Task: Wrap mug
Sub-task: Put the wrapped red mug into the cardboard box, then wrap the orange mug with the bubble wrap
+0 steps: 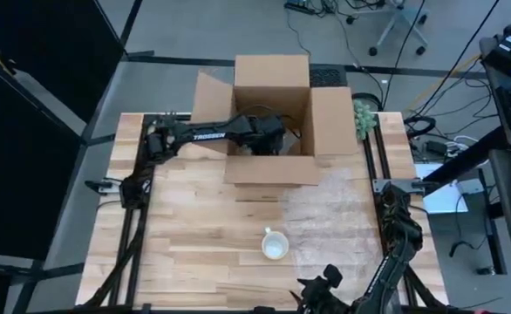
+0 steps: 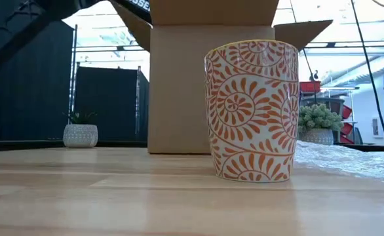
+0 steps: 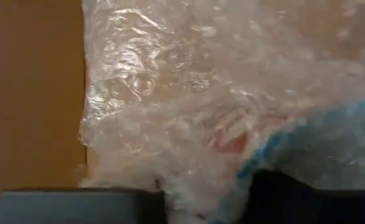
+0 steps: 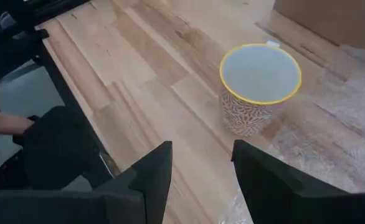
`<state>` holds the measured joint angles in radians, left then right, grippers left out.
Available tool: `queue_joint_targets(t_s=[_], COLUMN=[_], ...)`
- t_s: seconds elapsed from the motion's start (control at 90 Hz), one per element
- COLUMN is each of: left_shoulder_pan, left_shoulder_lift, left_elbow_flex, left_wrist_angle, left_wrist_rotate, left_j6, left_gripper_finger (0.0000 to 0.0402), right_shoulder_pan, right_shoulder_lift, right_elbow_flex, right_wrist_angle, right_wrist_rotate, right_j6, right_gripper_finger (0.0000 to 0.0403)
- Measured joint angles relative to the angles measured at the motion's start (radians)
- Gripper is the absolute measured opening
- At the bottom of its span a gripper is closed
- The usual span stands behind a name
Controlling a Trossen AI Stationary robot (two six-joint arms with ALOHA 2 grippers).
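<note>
The mug [image 1: 275, 245], white with an orange spiral pattern and a yellow rim, stands upright on its base on the wooden table [image 1: 186, 235]. It shows large in the low view [image 2: 252, 111] and in the right wrist view [image 4: 260, 87]. A clear bubble-wrap sheet [image 1: 334, 209] lies flat just to its right. My right gripper [image 4: 201, 162] is open at the table's near edge [image 1: 315, 292], a little short of the mug and touching nothing. My left arm [image 1: 221, 133] reaches into the open cardboard box [image 1: 273, 83], close over a bubble-wrapped bundle [image 3: 189, 118] with blue and red showing through.
The cardboard box [image 2: 211, 85] stands at the far middle with its flaps open. A small potted plant [image 1: 363, 118] sits to its right, and another small pot [image 2: 80, 134] shows at the far left. Bare wood lies left of the mug.
</note>
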<state>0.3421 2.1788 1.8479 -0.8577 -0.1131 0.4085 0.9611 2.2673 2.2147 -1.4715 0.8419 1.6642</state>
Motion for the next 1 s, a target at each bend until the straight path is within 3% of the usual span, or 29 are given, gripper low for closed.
queue_joint_targets(t_s=[0.211,0.389,0.667,0.833,1.0], left_shoulder_pan=[0.001,0.001,-0.003,-0.016,-0.016], left_shoulder_lift=[-0.004,-0.004,-0.005,-0.129,-0.225], left_elbow_flex=[0.078,0.229,0.509,0.467,0.463], left_wrist_angle=[-0.151,-0.294,-0.387,-0.324,-0.365], left_wrist_rotate=[0.018,0.035,0.034,0.03,0.031], left_j6=[-0.003,-0.01,-0.01,-0.018,-0.077], left_gripper_finger=[0.0223,0.0277,0.0295,0.0295,0.0295], right_shoulder_pan=[0.0,0.0,-0.007,-0.006,-0.01], right_shoulder_lift=[0.0,0.0,0.0,0.0,0.0], right_elbow_flex=[0.0,0.0,0.0,0.0,0.0], right_wrist_angle=[0.0,0.0,0.0,-0.012,-0.015], right_wrist_rotate=[0.0,0.0,0.0,0.0,0.002], right_j6=[-0.007,-0.02,-0.032,-0.034,-0.048], right_gripper_finger=[0.0157,0.0157,0.0157,0.0157,0.0157])
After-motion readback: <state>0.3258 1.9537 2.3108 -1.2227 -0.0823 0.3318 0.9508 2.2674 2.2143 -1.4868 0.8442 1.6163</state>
